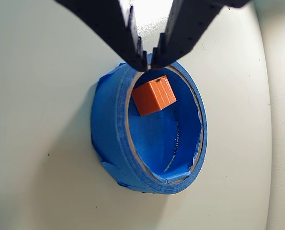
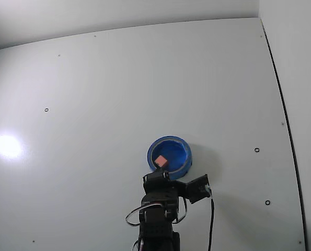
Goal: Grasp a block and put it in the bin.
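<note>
Blue tape, wound and layered, makes up the bin [image 1: 114, 129] — a round, shallow ring with a thick wall, a thin brown cardboard edge showing along the inside of its rim, and a floor of the same matte blue, creased and with a loose strip end curling across it. The outer wrap is rumpled, with torn flaps sticking out at the lower left in the wrist view. It sits on a smooth, pale table [image 1: 41, 120], which in the fixed view [image 2: 118, 83] shows a few small dark holes and a bright glare patch at left.

Inside the bin lies the block [image 1: 153, 95], a small orange-red cube with plain, slightly ribbed faces and crisp edges. In the wrist view it rests near the bin's upper inner wall, just below the gripper [image 1: 148, 60] and apart from its tips. The black fingers [image 1: 132, 43], speckled matte plastic, taper down to tips that are nearly together, with only a narrow gap, holding nothing.

A cube has no long axis; its top face is tilted, edges running diagonally, one corner toward the lower left. In the fixed view the block [image 2: 160, 160] sits in the bin's [image 2: 182, 166] lower-left part, nearest the arm [image 2: 158, 209].
</note>
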